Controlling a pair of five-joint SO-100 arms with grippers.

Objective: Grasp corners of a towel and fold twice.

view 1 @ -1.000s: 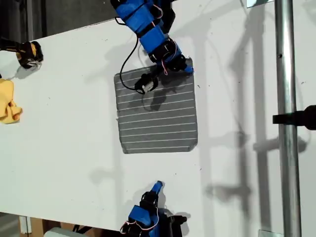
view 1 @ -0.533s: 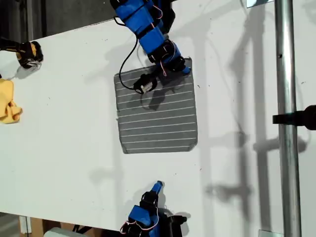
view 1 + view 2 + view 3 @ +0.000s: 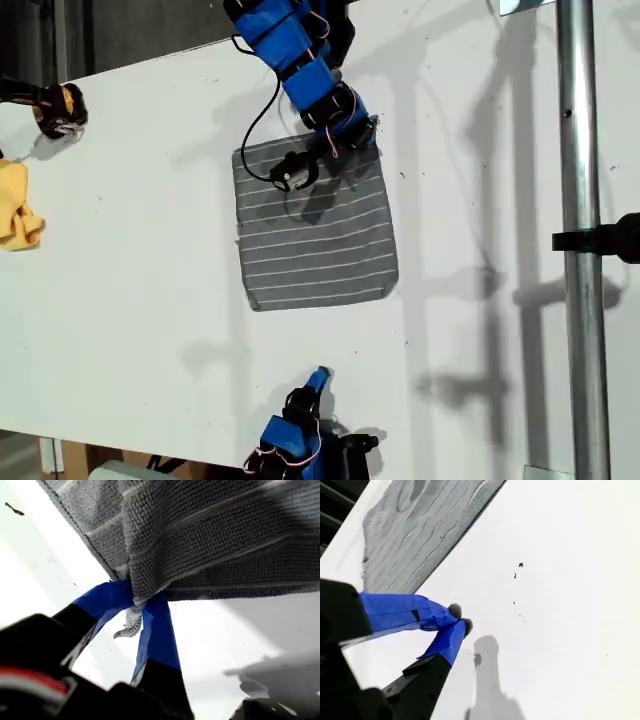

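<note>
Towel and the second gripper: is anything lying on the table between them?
Nothing visible. Bare white table separates my second gripper, its fingers closed and empty, from the towel. My first gripper already pinches a corner.

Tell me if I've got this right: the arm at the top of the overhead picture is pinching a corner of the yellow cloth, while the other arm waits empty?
Not quite. My first gripper pinches a corner of the grey striped towel, as the first wrist view shows. The yellow cloth lies untouched at the exterior view's left. My second gripper is empty.
</note>
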